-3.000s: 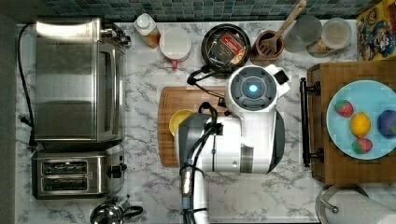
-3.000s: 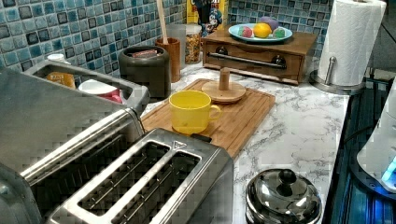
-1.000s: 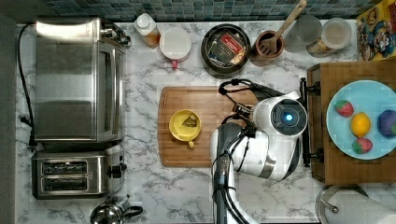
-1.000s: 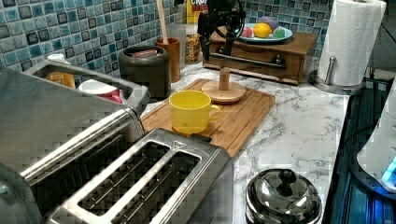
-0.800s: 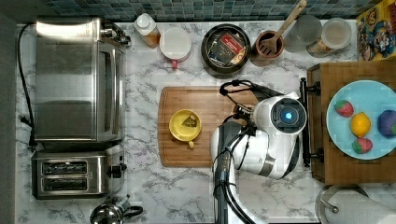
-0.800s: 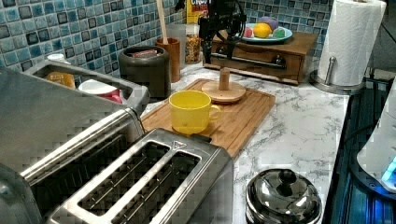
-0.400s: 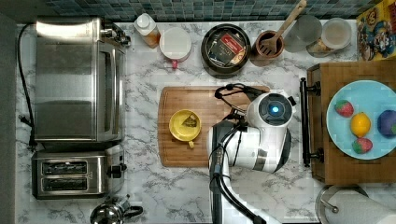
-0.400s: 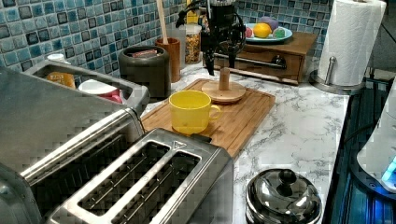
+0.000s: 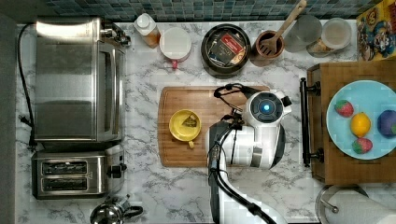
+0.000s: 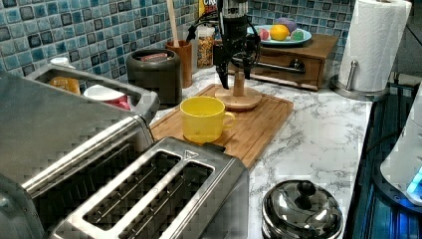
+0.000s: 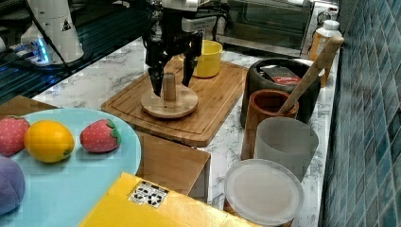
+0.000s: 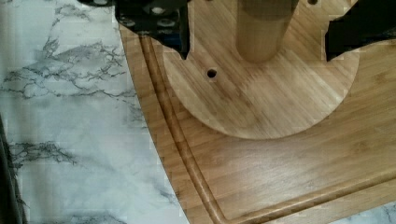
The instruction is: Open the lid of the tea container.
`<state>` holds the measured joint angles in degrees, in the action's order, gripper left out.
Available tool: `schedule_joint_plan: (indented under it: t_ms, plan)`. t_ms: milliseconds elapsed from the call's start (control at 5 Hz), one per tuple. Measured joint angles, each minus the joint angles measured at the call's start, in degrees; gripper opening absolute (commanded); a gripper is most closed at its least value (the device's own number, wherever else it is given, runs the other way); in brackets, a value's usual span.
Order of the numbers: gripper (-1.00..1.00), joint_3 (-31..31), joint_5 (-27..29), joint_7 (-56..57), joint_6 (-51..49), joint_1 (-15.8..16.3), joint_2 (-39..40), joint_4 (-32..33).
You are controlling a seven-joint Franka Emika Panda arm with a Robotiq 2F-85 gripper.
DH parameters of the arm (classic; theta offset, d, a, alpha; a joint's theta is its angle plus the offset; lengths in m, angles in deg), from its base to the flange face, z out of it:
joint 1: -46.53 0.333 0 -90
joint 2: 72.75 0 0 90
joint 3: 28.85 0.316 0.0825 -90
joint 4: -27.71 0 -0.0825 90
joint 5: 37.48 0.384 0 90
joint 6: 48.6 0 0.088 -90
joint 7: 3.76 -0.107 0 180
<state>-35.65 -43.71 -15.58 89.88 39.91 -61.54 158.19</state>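
Note:
The lid, a round flat wooden disc with an upright peg, lies on the wooden board, also seen as the lid in the left view. My gripper stands open straight above it, one finger on each side of the peg with a gap at each. The wrist view shows the lid between both fingertips. In the left view my gripper is low over the disc. The tea container, a black tin, stands uncovered behind the board with packets inside. My arm covers the lid from above.
A yellow cup with a tea bag sits on the board's left in the top view. A brown spoon pot and white mug flank the tin. A wooden drawer box with a fruit plate lies right; toaster oven left.
The arm has come down. The gripper, high near the drawer box a second ago, now straddles the lid's peg.

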Motion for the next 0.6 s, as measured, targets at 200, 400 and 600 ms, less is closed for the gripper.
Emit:
schedule_joint_plan:
  t_ms: [200,400,600]
  plan:
    - [1.0,-0.02,0.0,-0.08,0.45,-0.14,0.24,0.0]
    - [1.0,-0.05,0.0,-0.08,-0.62,0.12,0.17,0.0]
    - [1.0,-0.73,0.0,-0.9,-0.78,0.95,0.17,0.34]
